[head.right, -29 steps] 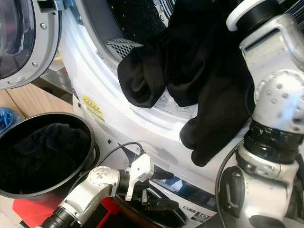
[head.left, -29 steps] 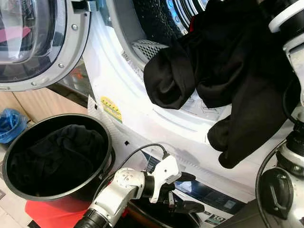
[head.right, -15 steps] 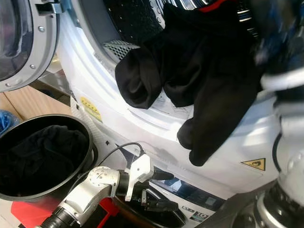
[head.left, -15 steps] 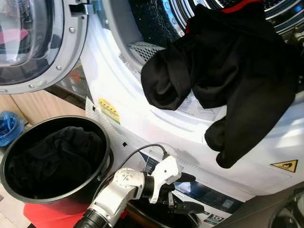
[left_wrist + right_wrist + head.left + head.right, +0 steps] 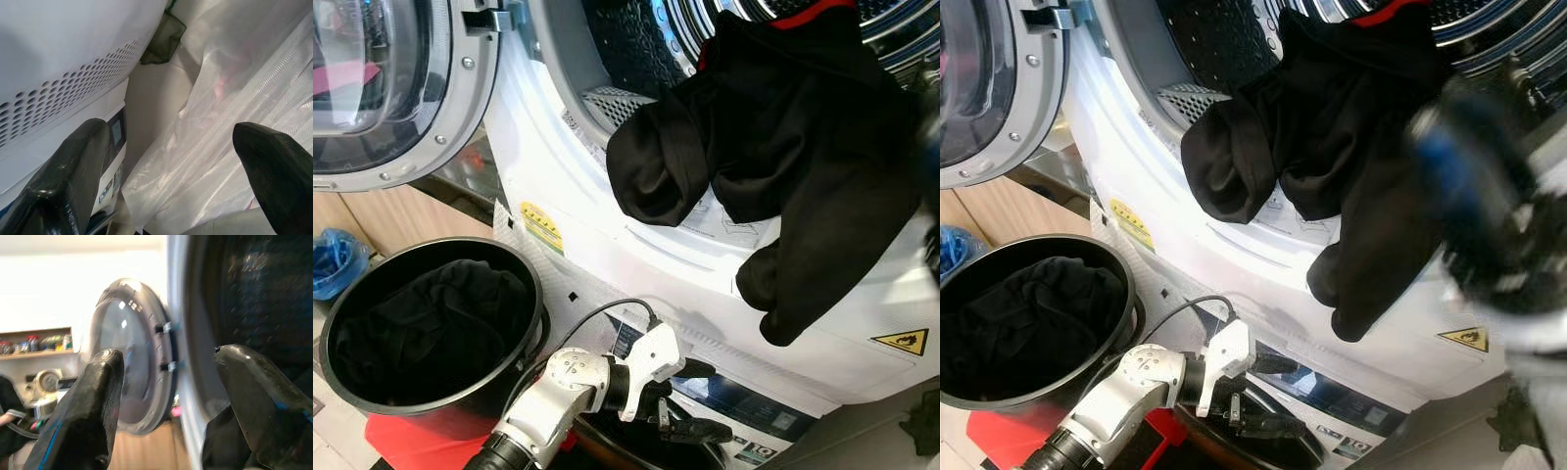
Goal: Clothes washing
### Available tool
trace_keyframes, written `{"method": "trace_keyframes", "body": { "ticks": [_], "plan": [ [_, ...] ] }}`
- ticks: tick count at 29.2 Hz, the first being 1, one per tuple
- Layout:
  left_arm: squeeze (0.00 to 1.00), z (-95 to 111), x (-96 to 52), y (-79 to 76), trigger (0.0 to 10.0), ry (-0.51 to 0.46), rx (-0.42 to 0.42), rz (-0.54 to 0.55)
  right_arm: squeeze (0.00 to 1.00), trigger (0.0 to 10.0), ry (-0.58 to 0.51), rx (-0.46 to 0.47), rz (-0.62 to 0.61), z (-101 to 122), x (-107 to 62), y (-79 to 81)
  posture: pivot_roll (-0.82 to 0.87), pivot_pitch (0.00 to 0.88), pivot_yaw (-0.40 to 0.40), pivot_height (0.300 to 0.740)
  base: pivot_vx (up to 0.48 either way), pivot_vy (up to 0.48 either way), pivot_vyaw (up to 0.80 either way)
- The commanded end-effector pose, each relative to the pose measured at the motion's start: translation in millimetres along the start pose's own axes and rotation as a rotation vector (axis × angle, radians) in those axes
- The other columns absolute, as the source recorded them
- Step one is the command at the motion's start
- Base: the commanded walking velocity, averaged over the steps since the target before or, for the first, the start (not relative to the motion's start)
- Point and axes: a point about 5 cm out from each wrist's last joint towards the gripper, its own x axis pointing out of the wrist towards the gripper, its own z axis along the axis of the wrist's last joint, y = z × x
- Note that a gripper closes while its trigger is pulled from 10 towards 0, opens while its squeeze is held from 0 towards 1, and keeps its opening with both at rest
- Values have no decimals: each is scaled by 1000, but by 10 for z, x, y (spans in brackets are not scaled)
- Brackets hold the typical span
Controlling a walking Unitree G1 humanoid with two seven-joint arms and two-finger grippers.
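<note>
Black garment [image 5: 783, 166] draped over washer [image 5: 636, 264] door rim, long axis running down from drum [image 5: 646, 39] to a bunched end hanging over the front panel. Matte, creased, red trim at top. Bucket [image 5: 533, 294] below holds more dark cloth [image 5: 431, 328]. Left gripper [image 5: 690, 401] low, spread, empty. Right gripper [image 5: 166, 401] spread, empty, facing the door [image 5: 132, 377].

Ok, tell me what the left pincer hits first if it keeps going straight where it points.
Probably the translucent plastic sheet ahead of the open left pincer, beside the washer's white perforated panel; depth is unclear.
</note>
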Motion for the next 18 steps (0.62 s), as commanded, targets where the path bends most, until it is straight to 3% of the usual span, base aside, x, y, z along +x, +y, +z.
{"method": "trace_keyframes", "body": {
  "ticks": [1, 4, 8, 12, 18],
  "plan": [
    [0, 5, 29, -29, 10000, 2, 3, -17, 0, 10000, 162, -12, 12, -224, -45, 94, -71, 163, -102, 740, 0, 0, 0],
    [0, 11, 30, -24, 10000, 3, 7, -19, 0, 10000, 298, 7, -53, -494, -142, 36, -71, 163, -102, 740, 0, 0, 0],
    [0, 9, 24, -24, 10000, 2, 8, -18, 0, 10000, 391, -5, -152, -656, -252, -93, -60, 150, -102, 740, 0, 0, 0],
    [0, 6, 23, -25, 10000, 5, 10, -17, 0, 10000, 432, -4, -217, -774, -351, -179, -57, 154, -102, 740, 0, 0, 0],
    [0, 9, 12, -18, 10000, 5, 9, -14, 0, 10000, 415, 40, -232, -763, -422, -160, -59, 161, -100, 740, 0, 0, 0]
  ]
}}
